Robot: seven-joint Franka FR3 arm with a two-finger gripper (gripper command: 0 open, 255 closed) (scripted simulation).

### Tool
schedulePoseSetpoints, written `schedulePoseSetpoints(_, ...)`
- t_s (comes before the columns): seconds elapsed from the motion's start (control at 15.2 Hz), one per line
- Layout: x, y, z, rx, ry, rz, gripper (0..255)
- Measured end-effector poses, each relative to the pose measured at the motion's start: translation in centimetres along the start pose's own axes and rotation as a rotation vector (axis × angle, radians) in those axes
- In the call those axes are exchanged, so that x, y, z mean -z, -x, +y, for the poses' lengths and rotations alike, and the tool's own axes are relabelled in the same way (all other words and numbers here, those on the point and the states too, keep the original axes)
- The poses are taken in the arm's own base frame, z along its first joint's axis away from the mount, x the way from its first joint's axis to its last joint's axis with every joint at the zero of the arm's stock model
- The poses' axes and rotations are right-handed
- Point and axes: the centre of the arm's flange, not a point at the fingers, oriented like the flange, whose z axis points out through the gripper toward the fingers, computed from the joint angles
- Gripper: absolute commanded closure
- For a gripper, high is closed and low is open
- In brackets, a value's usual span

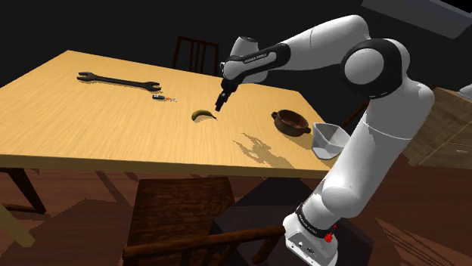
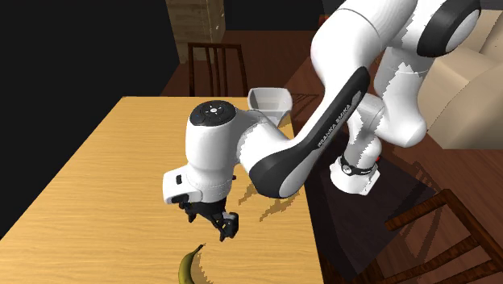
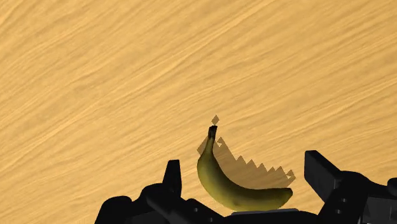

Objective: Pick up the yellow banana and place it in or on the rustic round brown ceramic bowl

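A yellow banana (image 1: pixel 202 114) with a dark green tinge lies flat on the wooden table (image 1: pixel 91 121). My black gripper (image 1: pixel 222 105) hangs just above it, slightly toward the shoulder view's right. In the wrist view the banana (image 3: pixel 232 184) lies below and between the two fingers (image 3: pixel 172 175), which stand wide apart and do not touch it. The brown round bowl (image 1: pixel 291 121) with small side handles sits on the table further toward the shoulder view's right. In the second exterior view the gripper (image 2: pixel 218 226) hovers above the banana (image 2: pixel 191 265).
A white angular container (image 1: pixel 330 138) stands by the table edge next to the brown bowl. A dark wrench (image 1: pixel 119 80) and a small dark item (image 1: pixel 160 97) lie further left. Wooden chairs stand behind the table (image 1: pixel 195 54) and in front of it (image 1: pixel 181 219).
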Motion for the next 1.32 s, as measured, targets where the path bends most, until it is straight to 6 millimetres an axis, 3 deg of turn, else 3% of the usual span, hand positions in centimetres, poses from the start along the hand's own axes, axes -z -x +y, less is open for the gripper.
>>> schedulePoseSetpoints(0.33,-4.3,-4.3,1.6,0.112,0.014,0.033,0)
schedulePoseSetpoints(0.46,-5.4,-5.1,1.5,0.132,0.016,0.039,0)
schedulePoseSetpoints(0.92,-8.9,-5.6,1.5,0.138,0.016,0.041,0)
schedulePoseSetpoints(1.32,-9.3,-5.6,1.5,0.138,0.017,0.041,0)
